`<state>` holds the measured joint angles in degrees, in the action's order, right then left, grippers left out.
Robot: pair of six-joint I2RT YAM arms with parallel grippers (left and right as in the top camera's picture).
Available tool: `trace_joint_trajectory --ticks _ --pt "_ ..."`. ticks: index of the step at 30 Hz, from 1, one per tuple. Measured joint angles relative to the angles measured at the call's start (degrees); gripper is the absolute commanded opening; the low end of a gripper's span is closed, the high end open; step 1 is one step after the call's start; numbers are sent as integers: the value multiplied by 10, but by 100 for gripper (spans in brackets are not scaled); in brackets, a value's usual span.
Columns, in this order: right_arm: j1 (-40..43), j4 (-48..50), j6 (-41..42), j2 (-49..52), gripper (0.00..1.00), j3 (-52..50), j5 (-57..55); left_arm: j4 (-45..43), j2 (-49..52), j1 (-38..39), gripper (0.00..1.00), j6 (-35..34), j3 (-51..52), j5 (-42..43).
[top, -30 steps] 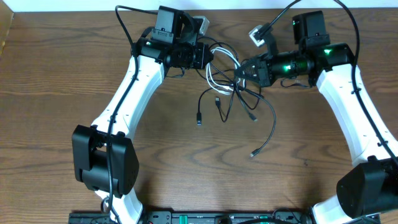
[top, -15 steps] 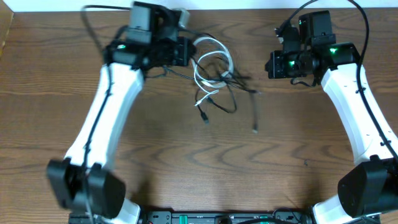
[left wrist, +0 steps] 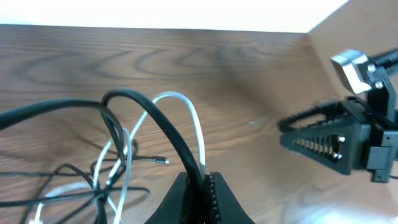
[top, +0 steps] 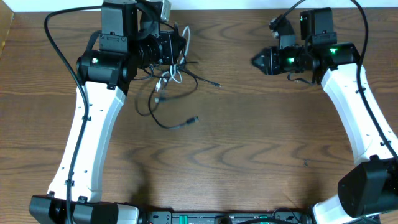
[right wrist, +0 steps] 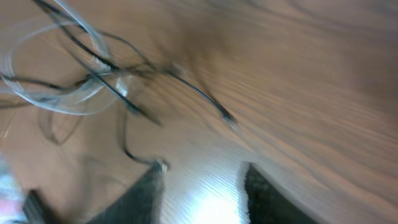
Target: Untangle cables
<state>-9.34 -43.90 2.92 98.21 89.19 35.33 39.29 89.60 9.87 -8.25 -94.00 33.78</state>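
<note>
The cables (top: 166,84), thin black cords and a white one, hang in a loose tangle at the back left of the table. My left gripper (top: 180,46) is shut on them. In the left wrist view its jaws (left wrist: 200,180) pinch a black cable (left wrist: 158,121) and the white cable (left wrist: 193,124) together. A black plug end (top: 193,119) trails onto the wood. My right gripper (top: 257,60) stands well right of the tangle, open and holding nothing. The blurred right wrist view shows its fingers (right wrist: 149,190) parted over bare wood, with the cables (right wrist: 93,68) beyond them.
The wooden table (top: 249,149) has its white far edge (top: 236,5) just behind both grippers. Thick black arm wires (top: 59,37) loop out to the left of my left arm. My right gripper (left wrist: 329,140) shows at the right of the left wrist view.
My right gripper has let go of the cables, opened and drawn back to the right. My left gripper has lifted the tangle and carried it left, still shut on it.
</note>
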Motion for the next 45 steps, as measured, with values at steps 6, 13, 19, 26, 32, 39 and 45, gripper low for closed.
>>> trace_joint_trajectory --ticks 6,13,19,26,32,39,45 --pt "-19 58 19 0 64 0 62 -29 0 0 8 -24 0 76" --pt "-66 111 55 2 67 0 76 -39 0 1 8 -57 0 143" --pt "-75 175 68 22 64 0 56 -39 0 1 8 -80 0 209" --pt "-82 207 95 56 57 0 -7 -40 0 1 8 -102 0 289" --pt "-83 220 116 76 56 0 -12 -45 0 1 8 -115 0 315" --pt "-85 219 122 76 49 0 -12 -101 0 1 8 -144 0 332" --pt "-97 213 164 79 30 0 -56 -256 0 1 8 -226 2 373"
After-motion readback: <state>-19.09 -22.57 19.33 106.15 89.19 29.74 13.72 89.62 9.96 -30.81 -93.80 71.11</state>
